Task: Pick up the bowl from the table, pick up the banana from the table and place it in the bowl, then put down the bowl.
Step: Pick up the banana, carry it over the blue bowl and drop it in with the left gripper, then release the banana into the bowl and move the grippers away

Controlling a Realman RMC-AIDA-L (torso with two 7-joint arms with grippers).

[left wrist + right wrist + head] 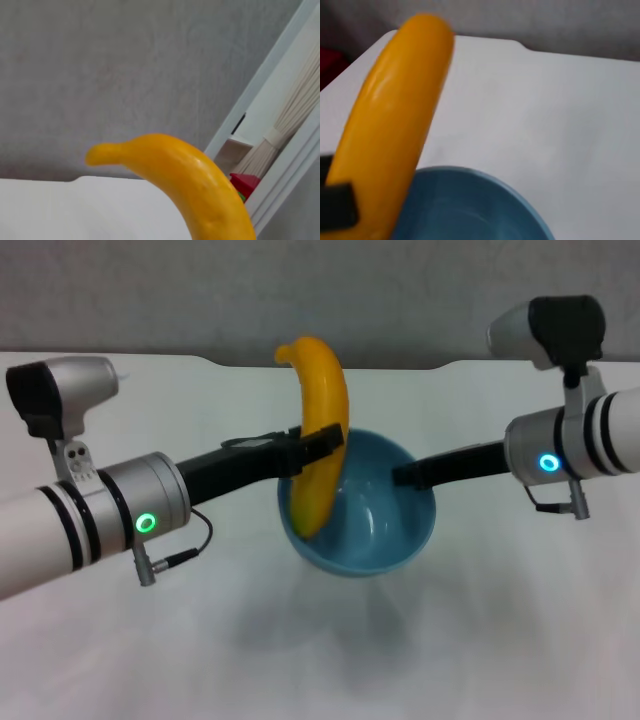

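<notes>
The light-blue bowl (365, 520) hangs above the white table (480, 640), held at its right rim by my right gripper (405, 476). My left gripper (325, 443) is shut on the orange-yellow banana (320, 430), which stands nearly upright with its lower end inside the bowl and its upper end above the rim. The banana shows in the lower part of the left wrist view (190, 185). The right wrist view shows the banana (395, 120) over the bowl's rim (485, 200).
The table's far edge has a shallow notch (330, 365) behind the banana. A grey wall stands behind the table. In the left wrist view a white shelf frame (280, 125) with a red object (244, 183) shows past the table.
</notes>
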